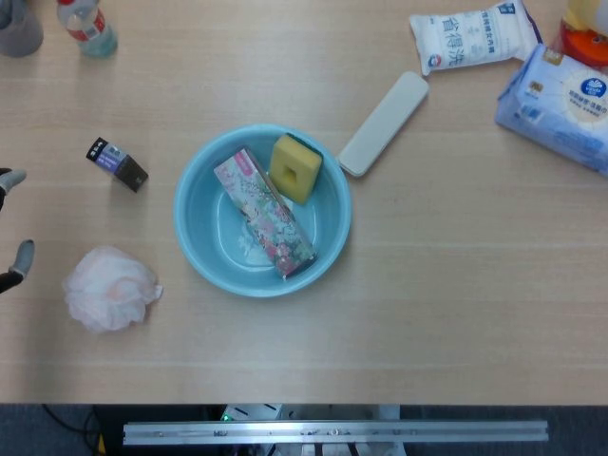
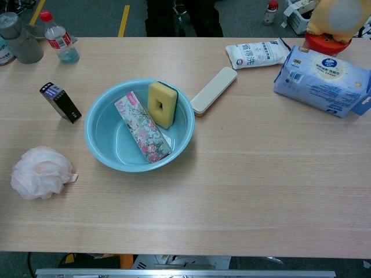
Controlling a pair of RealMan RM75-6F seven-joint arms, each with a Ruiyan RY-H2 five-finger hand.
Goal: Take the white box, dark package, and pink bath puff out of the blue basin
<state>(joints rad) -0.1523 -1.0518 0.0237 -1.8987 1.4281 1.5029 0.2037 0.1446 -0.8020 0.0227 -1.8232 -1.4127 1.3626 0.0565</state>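
The blue basin (image 1: 195, 255) (image 2: 98, 143) stands left of the table's middle, holding a floral box (image 1: 263, 213) (image 2: 142, 127) and a yellow sponge (image 1: 295, 167) (image 2: 162, 103). The long white box (image 1: 384, 123) (image 2: 214, 90) lies on the table just right of the basin's far rim. The dark package (image 1: 117, 163) (image 2: 60, 102) sits on the table left of the basin. The pink bath puff (image 1: 109, 288) (image 2: 39, 172) rests on the table near the left front. Only the spread fingertips of my left hand (image 1: 19, 258) show at the left edge, holding nothing. My right hand is out of sight.
A water bottle (image 1: 86, 26) (image 2: 58, 40) and a grey cup (image 2: 22, 43) stand at the far left. A white bag (image 1: 472, 38) (image 2: 258, 54), a blue wipes pack (image 1: 563, 105) (image 2: 324, 80) and a yellow toy (image 2: 335, 20) sit at the far right.
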